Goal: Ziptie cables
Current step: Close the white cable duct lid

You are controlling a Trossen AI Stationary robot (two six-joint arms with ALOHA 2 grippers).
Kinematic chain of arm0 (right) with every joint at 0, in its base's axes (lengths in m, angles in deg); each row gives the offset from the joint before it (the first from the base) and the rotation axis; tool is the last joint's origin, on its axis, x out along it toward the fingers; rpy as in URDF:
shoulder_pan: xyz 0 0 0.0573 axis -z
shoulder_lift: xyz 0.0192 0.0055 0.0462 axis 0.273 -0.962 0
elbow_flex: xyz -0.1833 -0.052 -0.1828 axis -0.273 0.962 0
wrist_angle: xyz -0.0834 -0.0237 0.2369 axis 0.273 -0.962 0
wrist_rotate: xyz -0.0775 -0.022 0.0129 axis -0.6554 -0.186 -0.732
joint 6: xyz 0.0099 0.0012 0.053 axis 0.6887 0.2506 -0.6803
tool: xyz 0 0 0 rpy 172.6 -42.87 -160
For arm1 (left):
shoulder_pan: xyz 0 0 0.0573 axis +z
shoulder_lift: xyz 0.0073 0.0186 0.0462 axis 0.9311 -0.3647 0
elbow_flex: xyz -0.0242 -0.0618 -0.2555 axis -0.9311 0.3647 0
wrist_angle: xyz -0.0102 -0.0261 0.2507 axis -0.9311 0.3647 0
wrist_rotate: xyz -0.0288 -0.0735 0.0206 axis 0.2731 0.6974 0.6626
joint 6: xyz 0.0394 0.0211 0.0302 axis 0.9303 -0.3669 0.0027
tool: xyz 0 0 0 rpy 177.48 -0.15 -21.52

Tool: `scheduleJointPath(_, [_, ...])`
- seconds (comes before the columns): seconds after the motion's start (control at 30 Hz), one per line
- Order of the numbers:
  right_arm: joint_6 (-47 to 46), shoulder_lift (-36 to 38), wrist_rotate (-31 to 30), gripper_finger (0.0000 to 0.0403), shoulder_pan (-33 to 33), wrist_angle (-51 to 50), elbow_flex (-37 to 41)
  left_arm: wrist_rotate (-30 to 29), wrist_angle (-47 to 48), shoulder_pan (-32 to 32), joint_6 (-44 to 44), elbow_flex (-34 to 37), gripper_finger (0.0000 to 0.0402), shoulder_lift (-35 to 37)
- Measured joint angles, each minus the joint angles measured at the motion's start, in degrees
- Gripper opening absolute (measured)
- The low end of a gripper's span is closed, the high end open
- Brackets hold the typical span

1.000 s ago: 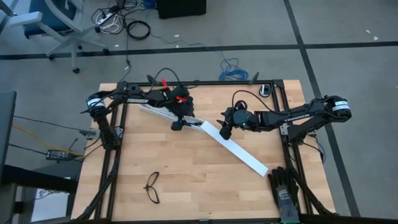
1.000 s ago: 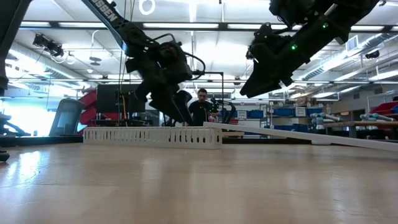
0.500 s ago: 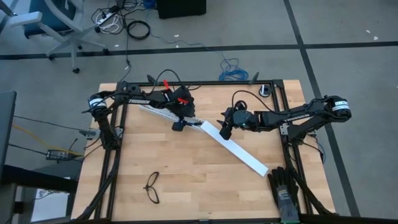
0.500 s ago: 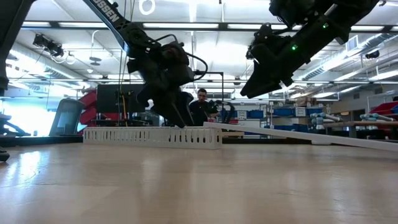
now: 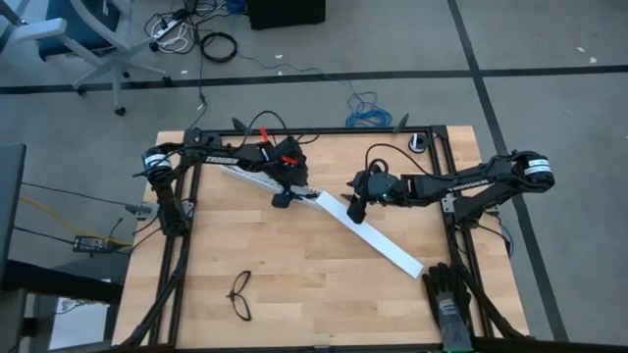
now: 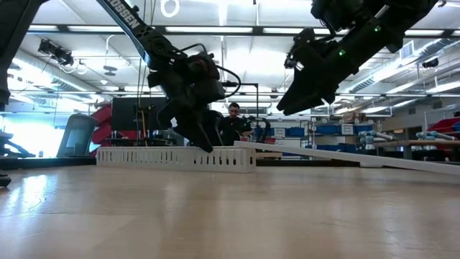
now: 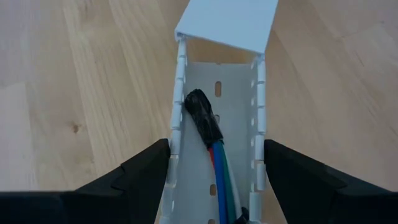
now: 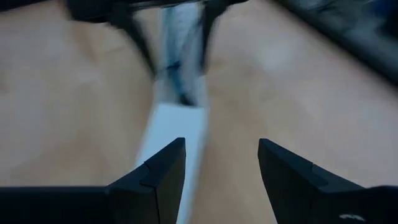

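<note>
While the high view looks straight down, the slotted white channel (image 5: 257, 177) lies across the far part of the wooden table (image 5: 294, 265), and the left gripper (image 5: 286, 193) sits right over its near end, where the flat white strip (image 5: 368, 232) meets it. The right gripper (image 5: 353, 204) hangs over that strip, just beside the channel's end, and black glasses (image 5: 240, 295) lie well apart from the channel, toward the table's near edge. Down to the low view: the left gripper (image 6: 202, 137) dips to the channel's (image 6: 176, 157) top edge, the right gripper (image 6: 302, 97) floats above the strip (image 6: 345, 156), and a person (image 6: 231, 124) stands in the room behind. On to the left wrist view: its fingers (image 7: 134, 177) stand apart, straddling the channel (image 7: 217, 137) outside both walls, and the cables (image 7: 214, 168) lie inside the channel between them, dark taped end pointing toward the strip (image 7: 227, 23); whether the fingers press the walls, I cannot tell. Right wrist view now: its fingers (image 8: 158, 177) are spread with nothing between them, the strip (image 8: 177, 137) running beneath toward the channel.
</note>
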Motion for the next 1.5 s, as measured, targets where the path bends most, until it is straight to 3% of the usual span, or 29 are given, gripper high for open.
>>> scheduleJointPath(0.1, [-2.48,0.01,4.46,0.0186,0.08,-1.28,-0.04,-0.04,0.00,0.00,-0.02,0.00,0.0270,-0.02])
scheduleJointPath(0.23, [-3.14,-0.01,4.40,0.0159,0.10,-1.71,-0.04,-0.16,0.02,0.00,-0.12,0.03,0.0270,-0.17])
scheduleJointPath(0.57, [-6.61,-0.01,4.58,0.0008,-0.12,-0.68,-0.04,-0.33,0.02,0.00,-0.20,0.07,0.0270,-0.17])
scheduleJointPath(0.73, [-8.17,-4.55,4.96,0.0003,-0.12,5.96,-0.21,-0.35,-0.09,0.00,-0.21,0.11,0.0270,-0.17])
scheduleJointPath(0.97, [-5.88,-16.08,6.45,0.0001,-0.13,5.90,-7.51,-0.55,-0.87,0.00,-0.24,0.13,0.0270,-0.17])
scheduleJointPath(1.3, [-6.36,-16.97,7.25,0.0000,0.57,0.76,-9.21,-0.46,-0.13,0.00,-0.20,0.13,0.0270,-0.17])
scheduleJointPath(1.5, [-4.30,-17.94,12.33,0.0000,3.01,0.87,-9.22,0.47,0.28,-0.27,0.05,0.11,0.0270,-0.17])
